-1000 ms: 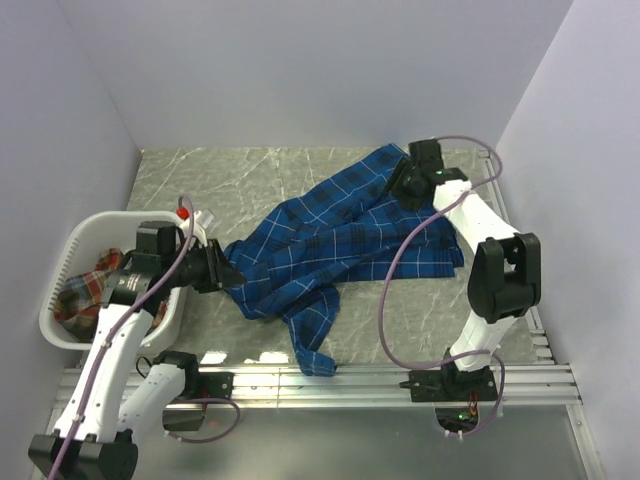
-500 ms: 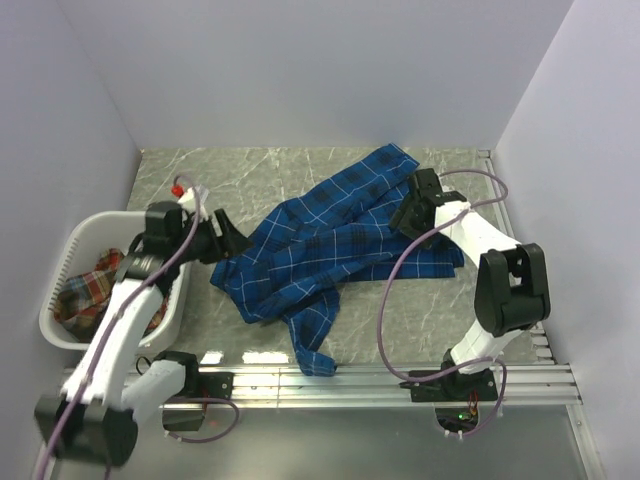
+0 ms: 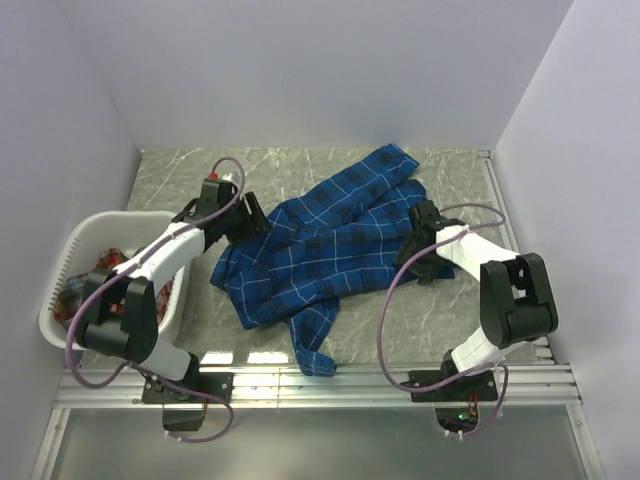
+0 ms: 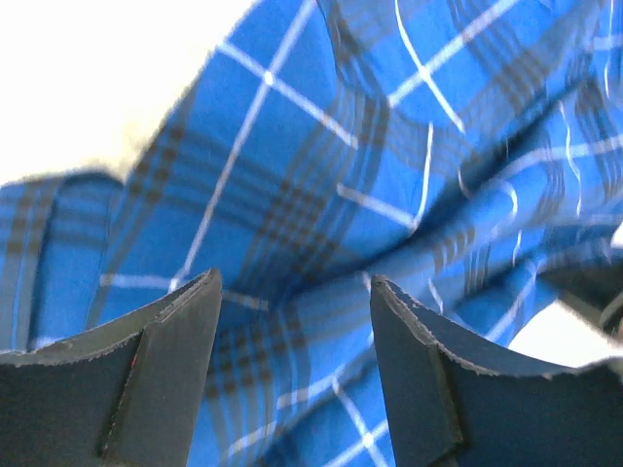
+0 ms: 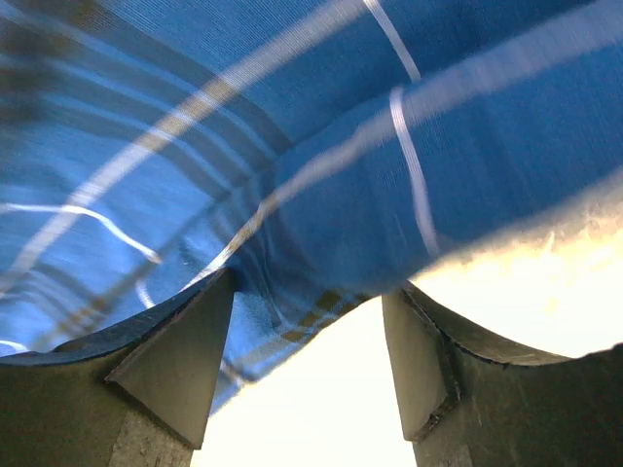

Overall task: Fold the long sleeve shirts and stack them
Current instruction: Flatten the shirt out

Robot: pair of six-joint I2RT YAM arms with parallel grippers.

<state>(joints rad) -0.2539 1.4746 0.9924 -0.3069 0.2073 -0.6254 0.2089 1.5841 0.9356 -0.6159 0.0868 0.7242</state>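
**Q:** How does the blue shirt (image 3: 330, 245) lie?

**A:** It is spread, rumpled, across the middle of the tabletop (image 3: 180, 180). Its long axis runs on a diagonal from near left to far right, with one end pointing at the far right corner. One sleeve trails toward the near edge, and its cuff lies just before the rail.

**Q:** What pose does each arm take?

**A:** The left arm rises from its base at the near left and arches over the basket (image 3: 72, 245). It reaches far and right, so the left hand (image 3: 252, 218) is at the shirt's left edge. The right arm is folded at the near right with its elbow raised and its forearm reaching left. That places the right hand (image 3: 420, 222) at the shirt's right edge.

**Q:** What state are the hands in?

**A:** In both wrist views the fingers stand well apart. The left hand (image 4: 292, 287) grips nothing, and blue plaid cloth fills the view beyond its fingers. The right hand (image 5: 307, 292) also holds nothing, and the shirt's edge lies just ahead of its fingertips.

**Q:** What does the basket hold?

**A:** The white basket sits at the left of the tabletop. It holds a bunched red plaid shirt (image 3: 85, 290), which is partly hidden by the left arm.
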